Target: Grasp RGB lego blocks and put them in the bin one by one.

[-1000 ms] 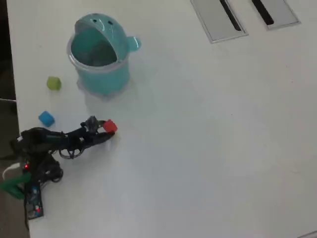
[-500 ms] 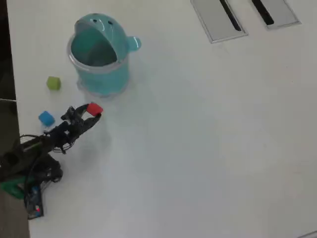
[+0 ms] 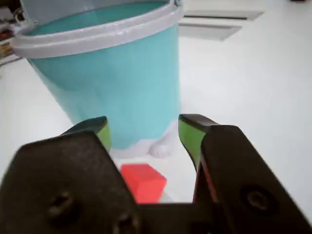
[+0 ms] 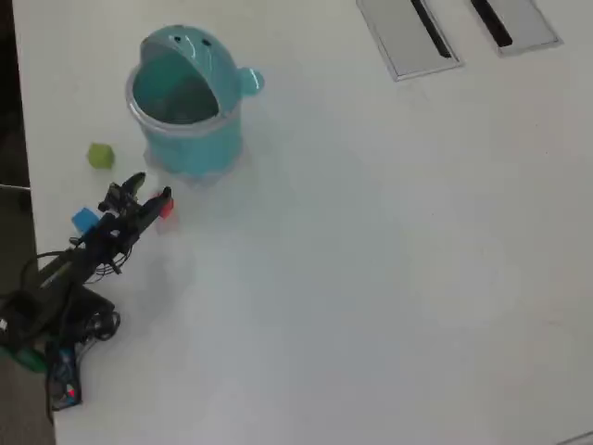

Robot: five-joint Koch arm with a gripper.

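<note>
Red block [image 3: 143, 181]: low centre of the wrist view, lying between the two jaws of the hand [image 3: 145, 132]. Jaws partly open, clear gap on either side of the block, so the hand is open and grips nothing. Whether the block rests on the tabletop [image 4: 389, 260] or on the hand's base, I cannot tell.

Overhead view: red block [image 4: 168, 209] shows as a small red patch at the tip of the hand [image 4: 150, 190], left of frame, just below the bin [image 4: 185, 139].

Bin: teal cup, pale rim, upper left of the overhead view; fills the upper left of the wrist view [image 3: 117, 83]. Mouth open, lid tipped back. Hand sits low, facing the bin's side wall, well under the rim.

Other blocks, overhead view: blue block [image 4: 83, 220] just left of the arm; green block [image 4: 100, 156] left of the bin, apart from it. Both on the tabletop.

Two grey slotted panels [image 4: 435, 32], top right, well away.

Risks, as judgement:
- Block is off-centre, nearer the left jaw in the wrist view; closing may pinch a corner and flick it out.
- If the hand lifts without closing, the block stays behind.
- Hand is close to the bin; a forward move at this height would knock or tip it.
- Arm may brush the blue block.
</note>
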